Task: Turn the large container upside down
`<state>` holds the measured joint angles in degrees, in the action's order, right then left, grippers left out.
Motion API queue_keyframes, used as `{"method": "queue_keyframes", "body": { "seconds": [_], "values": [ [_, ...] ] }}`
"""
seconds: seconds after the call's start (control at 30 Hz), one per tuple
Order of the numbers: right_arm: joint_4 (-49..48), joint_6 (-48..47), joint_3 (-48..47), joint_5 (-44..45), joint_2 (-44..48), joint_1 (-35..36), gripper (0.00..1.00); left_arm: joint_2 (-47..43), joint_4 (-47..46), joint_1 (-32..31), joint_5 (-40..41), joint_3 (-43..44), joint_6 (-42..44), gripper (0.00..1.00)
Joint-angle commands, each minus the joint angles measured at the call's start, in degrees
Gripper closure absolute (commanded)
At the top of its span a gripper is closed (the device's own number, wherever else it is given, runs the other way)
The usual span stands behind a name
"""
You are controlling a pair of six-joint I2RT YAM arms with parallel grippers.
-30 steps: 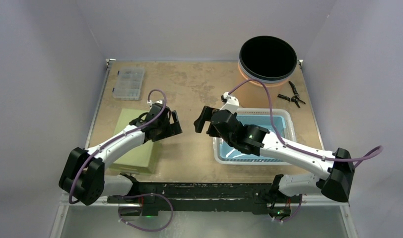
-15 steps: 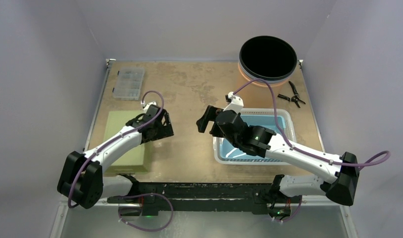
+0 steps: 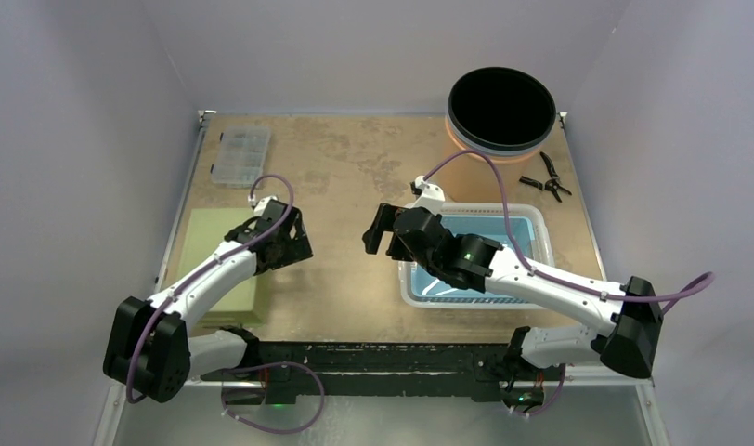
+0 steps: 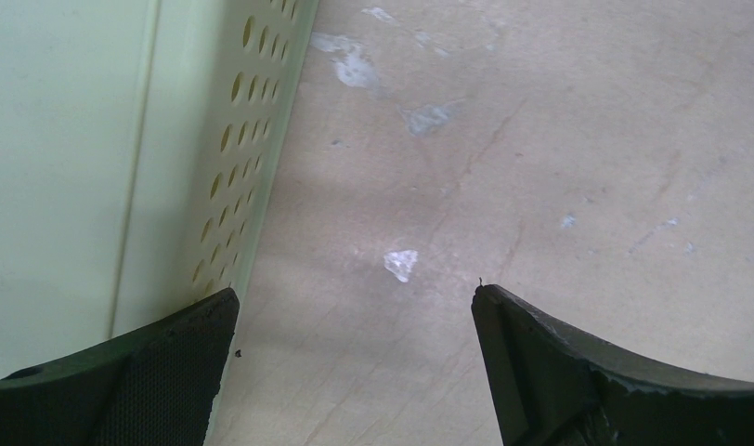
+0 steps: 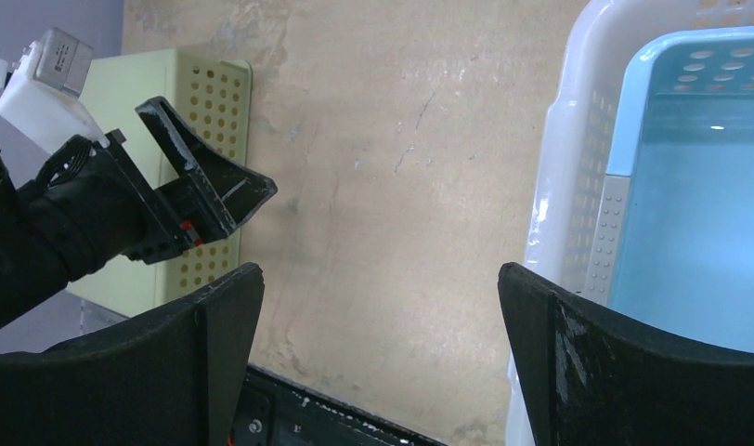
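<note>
A pale green perforated container (image 3: 220,265) lies bottom-up at the table's left; it also shows in the left wrist view (image 4: 76,139) and the right wrist view (image 5: 206,84). A white basket (image 3: 540,223) with a blue container (image 3: 513,237) nested inside sits open side up at the right, also seen in the right wrist view as the white basket (image 5: 578,186) and the blue container (image 5: 698,204). My left gripper (image 3: 294,243) (image 4: 355,293) is open and empty over bare table beside the green container's right wall. My right gripper (image 3: 378,229) (image 5: 381,269) is open and empty, just left of the white basket.
A black-rimmed orange bucket (image 3: 500,111) stands at the back right, with pliers (image 3: 548,178) beside it. A clear parts box (image 3: 240,156) lies at the back left. The wooden table (image 3: 355,177) runs between the arms.
My left gripper has drawn back to the left, and the green container now lies further left. My right gripper swayed slightly and is back near where it was.
</note>
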<state>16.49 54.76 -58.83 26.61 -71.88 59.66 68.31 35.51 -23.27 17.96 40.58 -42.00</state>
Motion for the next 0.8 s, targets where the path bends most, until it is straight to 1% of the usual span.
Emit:
{"method": "queue_keyframes", "body": {
  "seconds": [0.0,0.13,0.27,0.37,0.63,0.77],
  "values": [
    [0.13,-0.35,-2.32,-0.07,-0.04,0.00,0.01,0.70,0.03,4.39,0.18,1.42,-0.01,0.03],
    [0.11,-0.70,-2.85,-0.07,-0.57,0.02,0.01,0.43,-0.26,7.38,-0.24,1.55,2.55,0.03],
    [-0.03,-0.60,-2.83,-0.11,-0.90,0.00,0.01,-0.20,-1.30,9.39,-2.82,1.44,2.48,0.03],
    [-0.19,-0.58,-2.87,-0.47,-1.39,-0.03,0.01,-0.96,-1.59,9.55,-4.54,1.05,0.32,0.04],
    [-0.23,-0.93,-3.06,-0.68,-1.84,0.00,0.01,-6.57,-2.13,9.56,-6.49,-3.87,-8.27,0.06],
    [-0.20,-0.82,-2.80,-0.76,-1.73,0.02,0.01,-8.97,-0.66,9.64,-3.38,-4.74,-10.20,0.05]
  ]
}}
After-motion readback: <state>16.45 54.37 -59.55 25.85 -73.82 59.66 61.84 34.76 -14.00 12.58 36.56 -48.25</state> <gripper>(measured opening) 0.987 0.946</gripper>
